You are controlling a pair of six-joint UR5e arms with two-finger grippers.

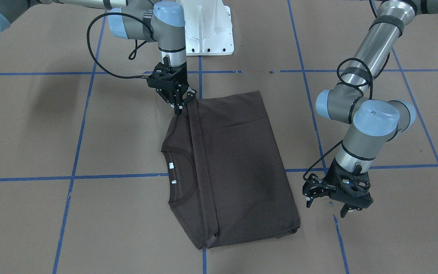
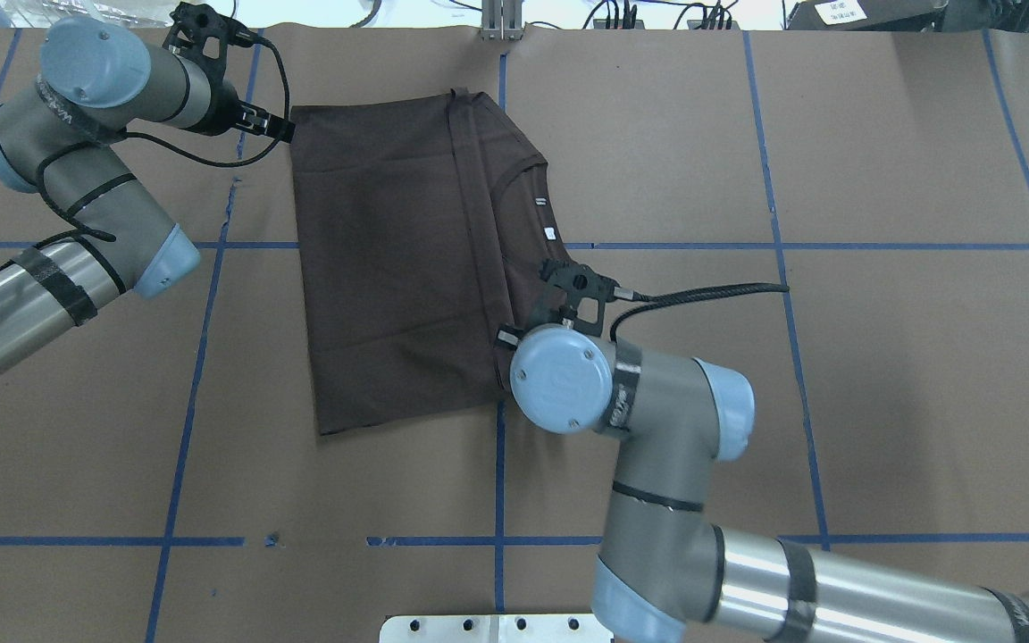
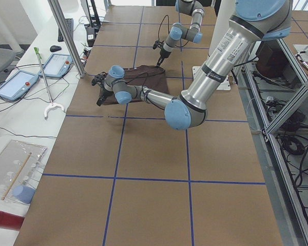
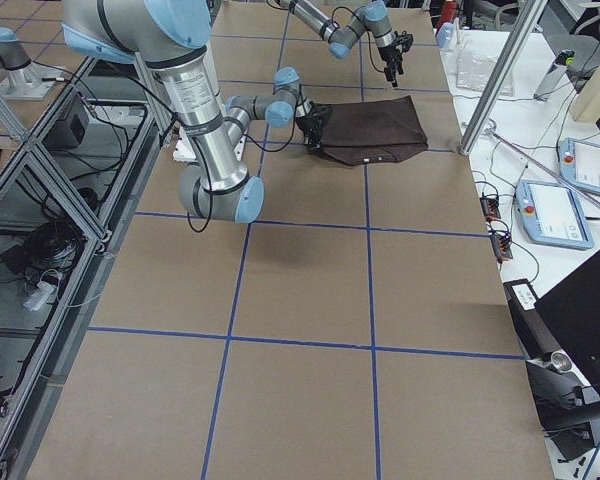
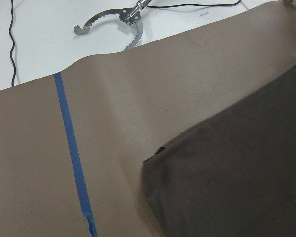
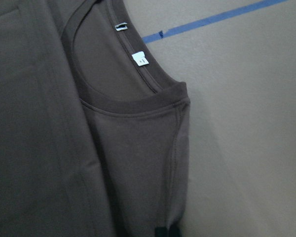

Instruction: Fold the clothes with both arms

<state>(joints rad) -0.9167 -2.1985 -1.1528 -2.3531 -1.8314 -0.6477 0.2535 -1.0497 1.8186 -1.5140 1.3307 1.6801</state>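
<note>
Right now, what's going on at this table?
A dark brown short-sleeved T-shirt lies partly folded on the brown paper-covered table, one side turned over the body, with its ribbed collar and white neck tags showing. The black two-finger right gripper pinches its edge at the corner nearest the white pedestal base. The left gripper is open beside the far corner, holding nothing.

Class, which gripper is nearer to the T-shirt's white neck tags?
Right. The right gripper is at the T-shirt's edge on the collar side, close to the neck tags. The left gripper is beyond the opposite, folded side.
</note>
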